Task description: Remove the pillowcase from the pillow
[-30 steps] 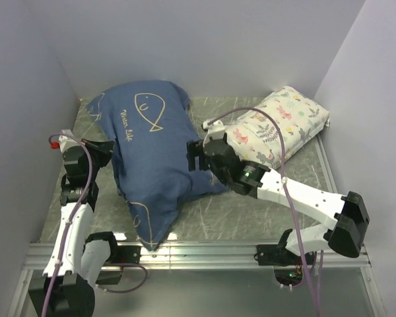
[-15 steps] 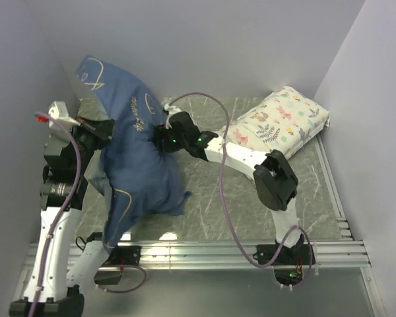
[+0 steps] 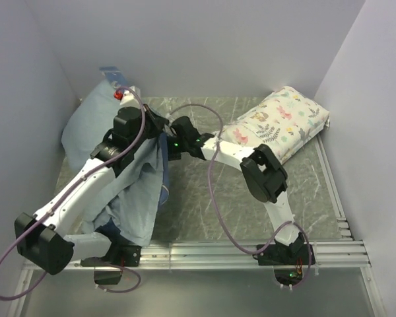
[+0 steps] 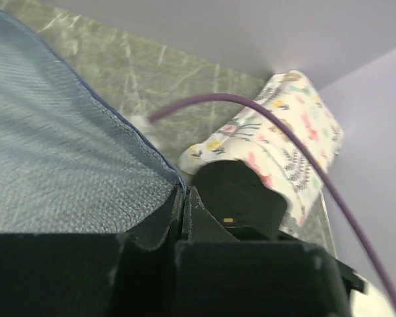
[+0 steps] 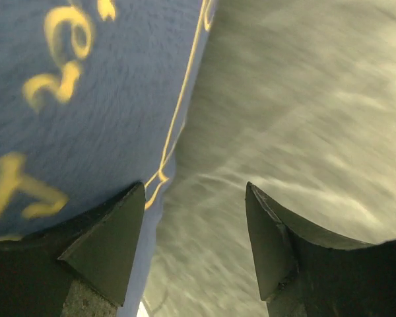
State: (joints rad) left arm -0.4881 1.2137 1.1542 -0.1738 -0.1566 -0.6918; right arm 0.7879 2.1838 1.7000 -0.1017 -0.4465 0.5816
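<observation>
The pillowcase hangs bunched at the left of the table, mostly showing its pale grey-blue inner side. A navy strip shows along its right edge. The white pillow is hidden; a fabric-covered bulge lies at the back left. My left gripper is shut on the pillowcase's hem, seen pinched in the left wrist view beside the pale fabric. My right gripper is open, right beside the left one. In the right wrist view its left finger lies against navy fabric with lettering.
A smaller floral-print cream pillow lies at the back right, also in the left wrist view. Grey walls close in the left, back and right. A metal rail runs along the near table edge. The marbled table shows under my right gripper.
My left arm swung from the left wall up and right over the pillowcase, dragging the fabric so its pale inner side now faces up. My right gripper stayed near the middle.
</observation>
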